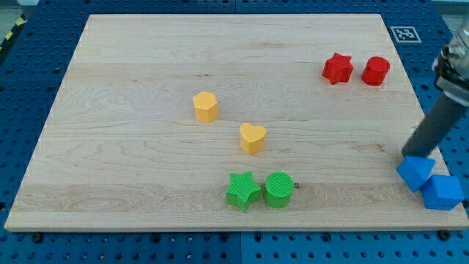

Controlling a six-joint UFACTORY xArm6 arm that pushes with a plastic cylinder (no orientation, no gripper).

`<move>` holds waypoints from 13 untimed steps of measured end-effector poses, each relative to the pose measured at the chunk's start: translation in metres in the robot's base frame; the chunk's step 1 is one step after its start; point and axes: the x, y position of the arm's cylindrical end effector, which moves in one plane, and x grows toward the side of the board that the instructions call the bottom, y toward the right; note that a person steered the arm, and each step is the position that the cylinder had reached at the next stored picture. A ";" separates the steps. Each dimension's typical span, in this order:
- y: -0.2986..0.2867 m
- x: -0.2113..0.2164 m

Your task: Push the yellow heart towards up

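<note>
Yellow heart (252, 137) near board centre

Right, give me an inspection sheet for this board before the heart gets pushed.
Surface: wooden board, flat, lying on a blue perforated base.
Job's things: yellow heart near the middle; the nearest block toward the view's top is the yellow block, up and to the view's left, apart from the heart.
Clutter: green star and green cylinder side by side below the heart; red star and red cylinder at the view's top right; two blue blocks at the right edge.
Claw: none fitted; my tip sits at the upper blue block, far right of the heart.
Cables: nothing seen.
Surroundings: a black-and-white marker tag at the top right.
</note>
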 end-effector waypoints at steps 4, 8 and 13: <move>0.000 -0.050; 0.000 -0.034; -0.076 0.010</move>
